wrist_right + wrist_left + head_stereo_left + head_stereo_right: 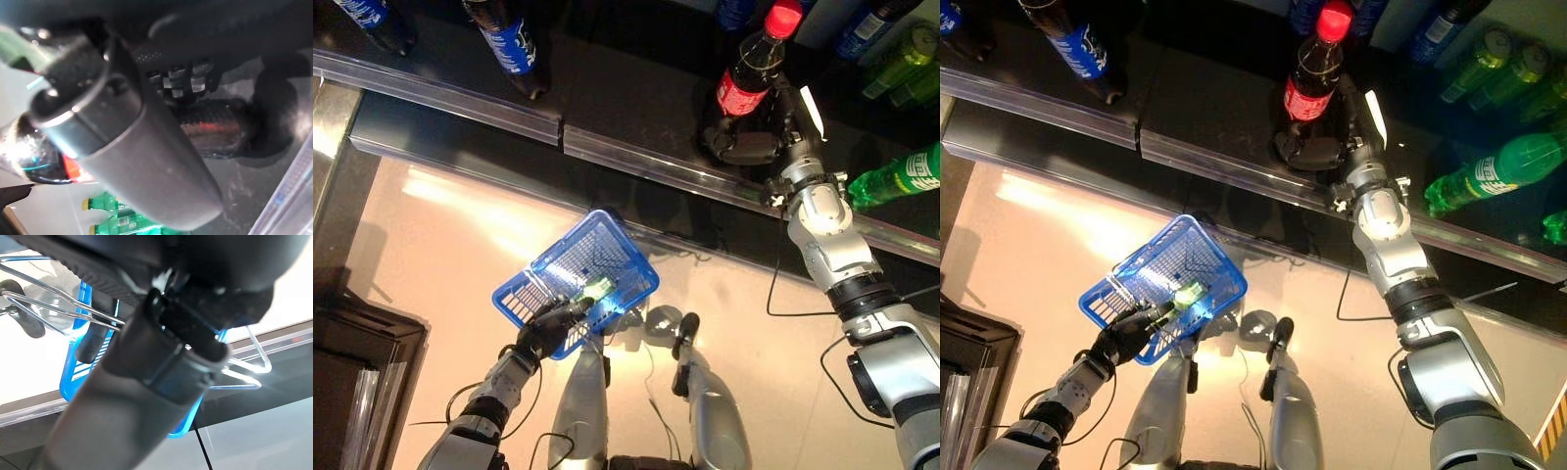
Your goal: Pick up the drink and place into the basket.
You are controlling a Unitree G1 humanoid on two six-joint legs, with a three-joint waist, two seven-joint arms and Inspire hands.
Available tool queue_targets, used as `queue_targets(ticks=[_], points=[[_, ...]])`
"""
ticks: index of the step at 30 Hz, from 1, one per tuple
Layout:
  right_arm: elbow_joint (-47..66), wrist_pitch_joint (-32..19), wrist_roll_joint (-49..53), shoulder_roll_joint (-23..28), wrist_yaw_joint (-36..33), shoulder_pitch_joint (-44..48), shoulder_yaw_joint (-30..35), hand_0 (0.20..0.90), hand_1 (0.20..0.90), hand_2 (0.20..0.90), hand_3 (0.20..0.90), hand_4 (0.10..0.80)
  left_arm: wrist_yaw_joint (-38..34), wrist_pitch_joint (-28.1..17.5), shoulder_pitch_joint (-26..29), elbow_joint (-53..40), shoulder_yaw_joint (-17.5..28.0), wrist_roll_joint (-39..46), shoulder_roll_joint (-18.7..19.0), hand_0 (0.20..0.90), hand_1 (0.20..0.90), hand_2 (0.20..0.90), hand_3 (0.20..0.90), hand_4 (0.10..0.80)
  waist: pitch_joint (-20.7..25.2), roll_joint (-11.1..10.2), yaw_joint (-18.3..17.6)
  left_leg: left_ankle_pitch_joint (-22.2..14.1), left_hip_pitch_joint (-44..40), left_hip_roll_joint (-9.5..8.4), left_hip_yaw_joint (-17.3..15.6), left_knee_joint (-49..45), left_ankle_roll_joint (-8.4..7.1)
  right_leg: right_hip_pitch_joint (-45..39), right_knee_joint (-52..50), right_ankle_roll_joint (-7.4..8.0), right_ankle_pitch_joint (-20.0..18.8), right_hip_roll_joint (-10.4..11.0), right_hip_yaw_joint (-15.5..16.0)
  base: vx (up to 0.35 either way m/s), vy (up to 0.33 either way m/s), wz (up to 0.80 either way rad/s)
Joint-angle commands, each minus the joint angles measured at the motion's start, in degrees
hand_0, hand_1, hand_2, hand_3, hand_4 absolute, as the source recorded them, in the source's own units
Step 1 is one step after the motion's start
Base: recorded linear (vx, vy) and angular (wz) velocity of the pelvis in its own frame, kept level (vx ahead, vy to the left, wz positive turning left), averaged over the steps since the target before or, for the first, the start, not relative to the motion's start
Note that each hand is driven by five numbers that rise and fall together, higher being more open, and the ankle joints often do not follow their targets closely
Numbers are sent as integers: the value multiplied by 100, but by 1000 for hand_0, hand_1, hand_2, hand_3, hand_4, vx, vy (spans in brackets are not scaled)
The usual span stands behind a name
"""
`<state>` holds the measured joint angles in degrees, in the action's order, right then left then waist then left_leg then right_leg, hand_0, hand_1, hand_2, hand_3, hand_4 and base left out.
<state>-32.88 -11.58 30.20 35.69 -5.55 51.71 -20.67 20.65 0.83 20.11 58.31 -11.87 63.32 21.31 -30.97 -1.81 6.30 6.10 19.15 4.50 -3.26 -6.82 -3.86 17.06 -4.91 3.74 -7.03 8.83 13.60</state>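
Low in the head views, the left hand (pixel 546 331) is curled round the wire handle (pixel 239 374) of a blue basket (pixel 607 245), holding it tilted above the pale floor (pixel 440 255). Something small and green (pixel 599 288) shows inside the basket; what it is cannot be told. Beyond the basket runs the clear front rail (pixel 636 157) of a dark shelf (pixel 607 78). Across that rail, the right hand (pixel 1317 152) is open round the base of the drink (pixel 1314 70), a dark cola bottle with a red label and red cap, which stands on the shelf, well apart from the basket. To the robot's right of the hand stands a green bottle (pixel 1494 166), with more green bottles (pixel 1498 59) farther back. Blue-labelled dark bottles (pixel 514 44) stand on the shelf to the left.
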Motion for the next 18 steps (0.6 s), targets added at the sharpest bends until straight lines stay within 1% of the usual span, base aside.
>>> queue_targets(ticks=[1,2,4,5,6,18], points=[[340,-395,262,297,94,1027,-72,900,900,900,900,800,505,14,-285,-540,-363,89,8,300,300,300,200,100,196,236,52,-753,147,-252,8,-812,169,176,-834,320,648,221,28,0,0,0],[315,-392,268,264,125,1060,-88,900,900,900,900,800,503,4,-278,-534,-377,84,-10,300,300,300,200,100,193,242,59,-751,145,-257,10,-808,168,174,-831,320,648,227,33,0,0,0],[278,-356,300,217,194,1144,-127,834,834,834,823,723,504,14,-247,-517,-397,76,-19,300,300,300,200,100,196,249,78,-744,135,-270,14,-779,167,165,-814,325,642,239,47,0,0,0],[260,-358,334,208,214,1175,-151,380,380,380,293,193,508,20,-241,-517,-404,83,-13,300,300,300,200,100,195,252,87,-742,131,-274,17,-775,168,162,-811,327,640,243,51,0,0,0],[248,-341,394,196,233,1204,-174,300,300,300,200,100,505,24,-241,-524,-414,90,-11,300,300,300,200,100,195,257,93,-741,127,-277,19,-769,168,161,-812,330,638,249,56,0,0,0],[42,-243,768,-18,330,1220,-150,300,300,300,200,100,533,-24,-245,-478,-507,118,-94,300,300,300,200,100,193,328,116,-735,62,-332,21,-701,184,151,-777,341,605,289,83,4,2,1]])
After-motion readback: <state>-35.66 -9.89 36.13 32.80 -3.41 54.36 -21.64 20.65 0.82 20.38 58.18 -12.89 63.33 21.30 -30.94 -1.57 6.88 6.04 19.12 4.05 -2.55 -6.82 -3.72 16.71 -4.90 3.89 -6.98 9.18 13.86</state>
